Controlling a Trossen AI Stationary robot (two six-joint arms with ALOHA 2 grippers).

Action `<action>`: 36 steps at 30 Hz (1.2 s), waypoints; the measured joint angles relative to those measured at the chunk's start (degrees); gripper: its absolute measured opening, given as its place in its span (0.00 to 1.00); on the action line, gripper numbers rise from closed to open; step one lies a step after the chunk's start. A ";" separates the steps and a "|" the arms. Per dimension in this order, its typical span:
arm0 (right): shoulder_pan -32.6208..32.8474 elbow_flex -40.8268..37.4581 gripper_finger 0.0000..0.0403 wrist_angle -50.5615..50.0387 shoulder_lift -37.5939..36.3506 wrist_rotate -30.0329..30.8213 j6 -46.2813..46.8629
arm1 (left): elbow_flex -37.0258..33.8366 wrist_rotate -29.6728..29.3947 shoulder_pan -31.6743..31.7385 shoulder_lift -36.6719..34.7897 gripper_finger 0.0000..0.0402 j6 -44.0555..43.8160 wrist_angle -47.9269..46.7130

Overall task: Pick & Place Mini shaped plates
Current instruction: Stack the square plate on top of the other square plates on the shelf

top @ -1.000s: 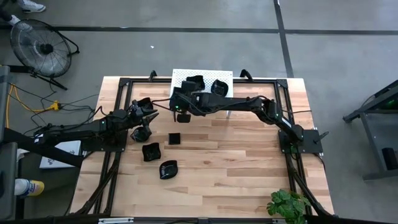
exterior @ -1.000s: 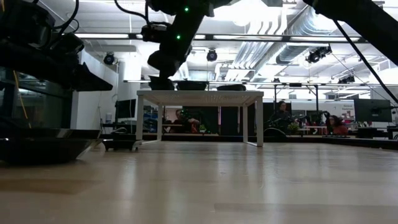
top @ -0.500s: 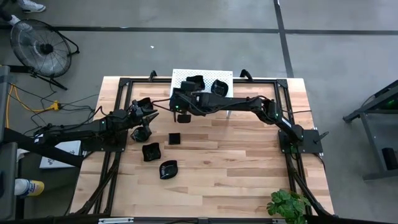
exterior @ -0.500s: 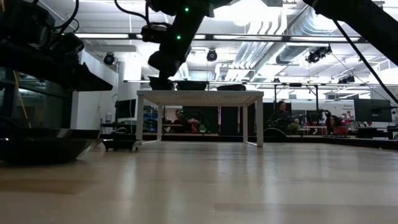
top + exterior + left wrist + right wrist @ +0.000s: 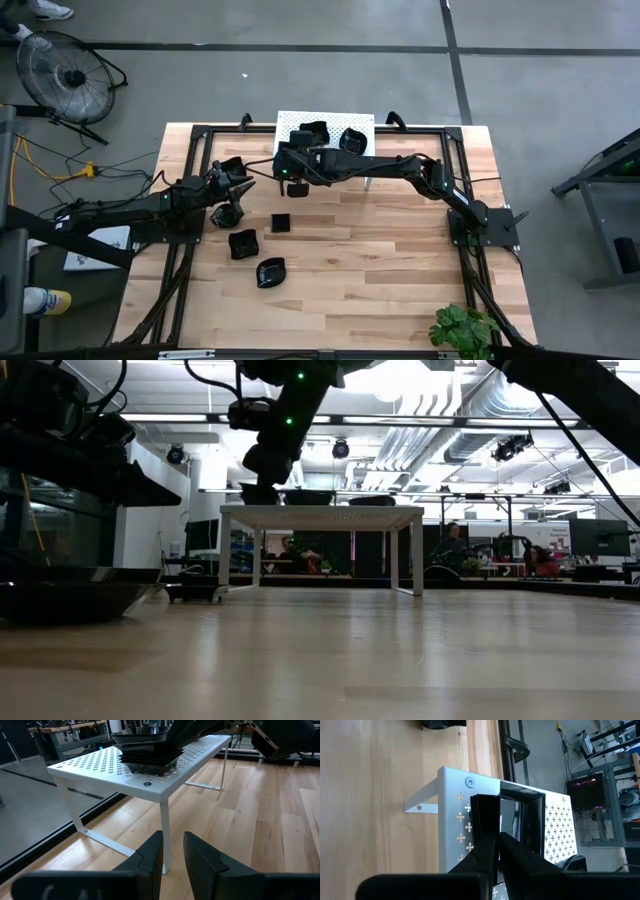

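Right wrist view: plate point(image 5: 520, 822) between jaws.

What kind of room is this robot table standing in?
Probably an open lab or workshop: exposed ceiling ducts, people at desks with monitors, a floor fan on bare concrete beside the wooden table.

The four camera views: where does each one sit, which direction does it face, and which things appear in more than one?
High view: overhead, facing straight down; both arms, wooden table.
Low view: at tabletop height, facing level across; white perforated stand, arms coming from above.
Left wrist view: behind the left gripper, facing the stand.
Right wrist view: behind the right gripper, on a square plate.
All four share the stand.
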 joint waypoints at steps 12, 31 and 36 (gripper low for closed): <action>0.00 0.00 0.05 0.00 -0.02 -0.22 0.00 | 0.00 0.02 -0.01 0.01 0.18 0.00 0.00; 0.00 0.00 0.05 0.00 -0.35 -0.26 0.01 | 0.00 0.02 0.00 0.01 0.18 0.00 0.00; 0.00 0.02 0.12 0.03 -0.37 -0.26 0.03 | 0.00 0.01 0.01 0.01 0.18 0.00 0.00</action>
